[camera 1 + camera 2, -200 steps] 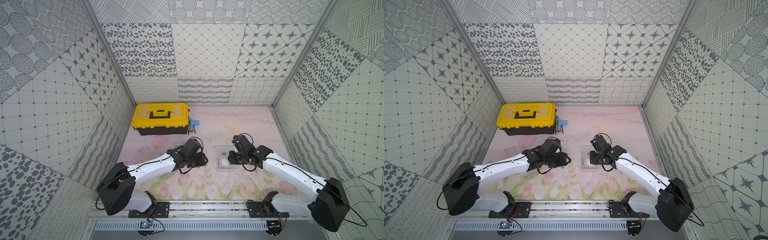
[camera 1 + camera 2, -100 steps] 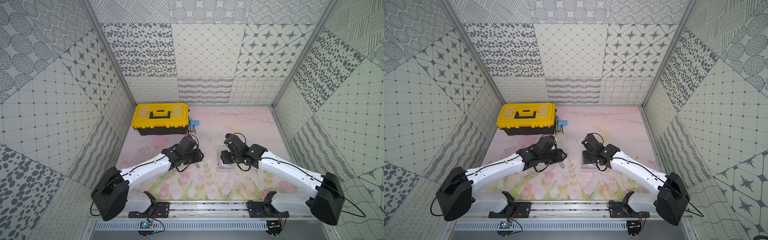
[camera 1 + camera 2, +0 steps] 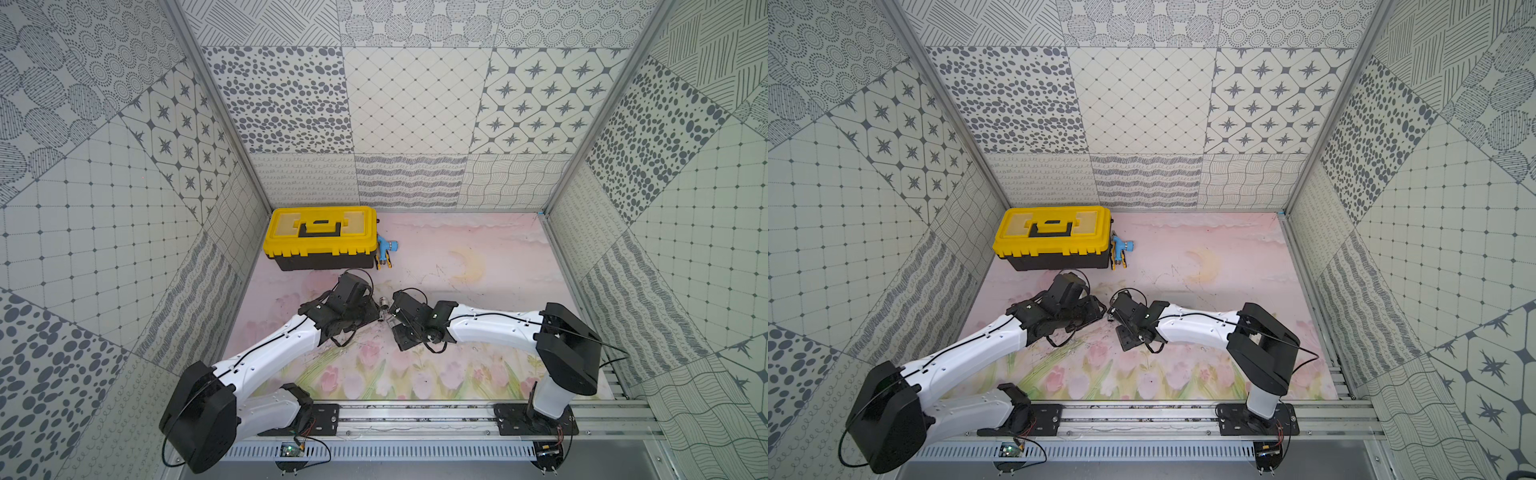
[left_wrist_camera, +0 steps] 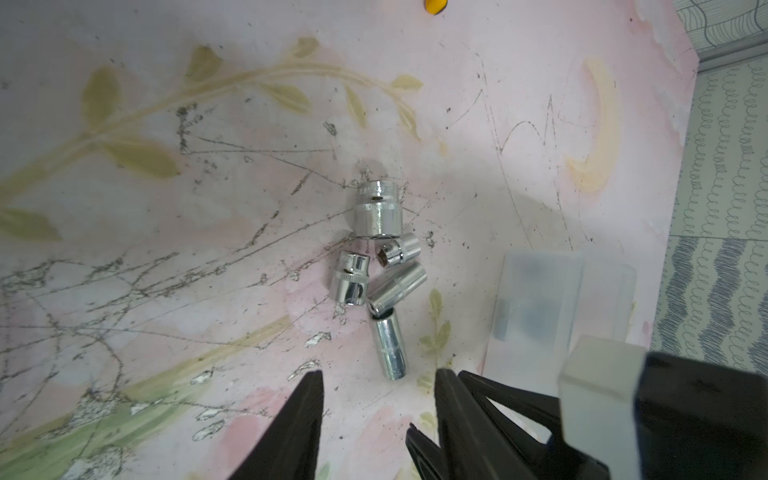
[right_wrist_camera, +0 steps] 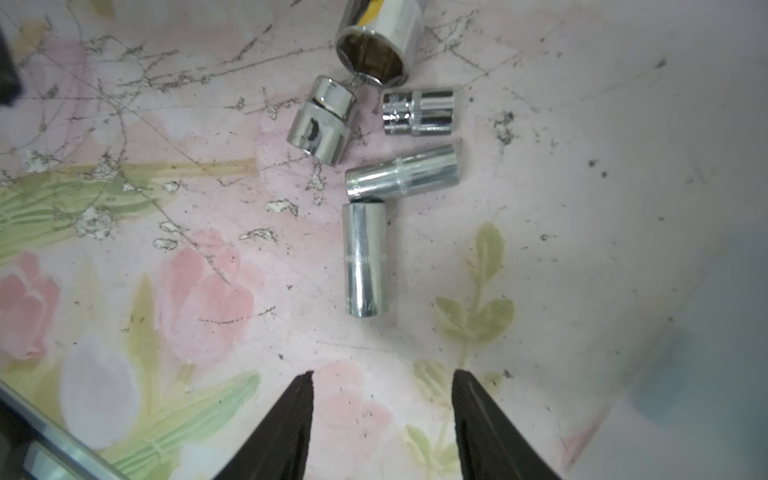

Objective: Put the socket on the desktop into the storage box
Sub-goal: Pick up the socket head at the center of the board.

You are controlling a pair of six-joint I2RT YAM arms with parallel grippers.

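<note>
Several chrome sockets (image 4: 378, 210) lie on their sides in a tight cluster on the pink floral mat, seen too in the right wrist view (image 5: 365, 257) and as a small glint in a top view (image 3: 384, 300). My left gripper (image 4: 378, 374) is open just short of the nearest long socket (image 4: 388, 345). From the opposite side my right gripper (image 5: 384, 374) is open and empty, facing the same socket. The translucent storage box (image 4: 540, 299) stands beside the cluster. In both top views my right arm (image 3: 419, 320) hides most of it.
A yellow-lidded black toolbox (image 3: 320, 239) stands at the back left with a blue and yellow tool (image 3: 386, 251) beside it. Patterned walls close in three sides. A metal rail (image 3: 415, 415) runs along the front. The two grippers nearly meet over the sockets.
My right arm has swung left from over the storage box to the sockets, and its jaws have widened. The left gripper has drawn back slightly to the left, still open.
</note>
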